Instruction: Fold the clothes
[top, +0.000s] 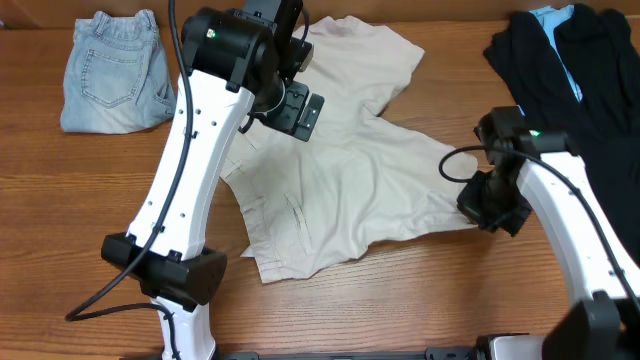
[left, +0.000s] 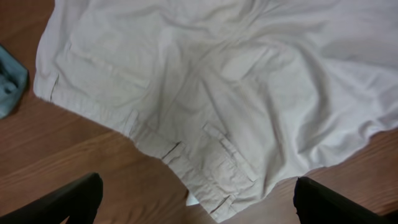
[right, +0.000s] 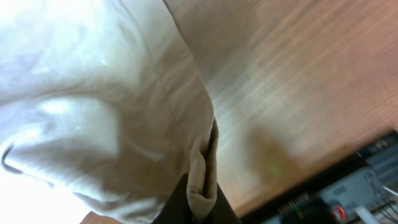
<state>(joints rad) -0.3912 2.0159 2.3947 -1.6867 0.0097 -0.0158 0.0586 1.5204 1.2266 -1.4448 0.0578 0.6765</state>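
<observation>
Right gripper (right: 200, 205) seemingly pinching cream shorts (top: 340, 190), left gripper (top: 300, 108) spread above

Soft, even overhead light; right wrist view blurred, the shorts (right: 74, 93) glaringly overexposed.

My free room is the bare table (top: 400, 310) along the near edge; beige shorts (top: 340, 190) cover the middle, denim shorts (top: 110, 72) far left, black garments (top: 590, 90) far right.

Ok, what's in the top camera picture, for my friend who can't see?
Cream shorts lie spread on a wooden table, the right gripper pinching one edge, the left gripper hovering above them. Denim shorts and black clothes sit at the far corners.
</observation>
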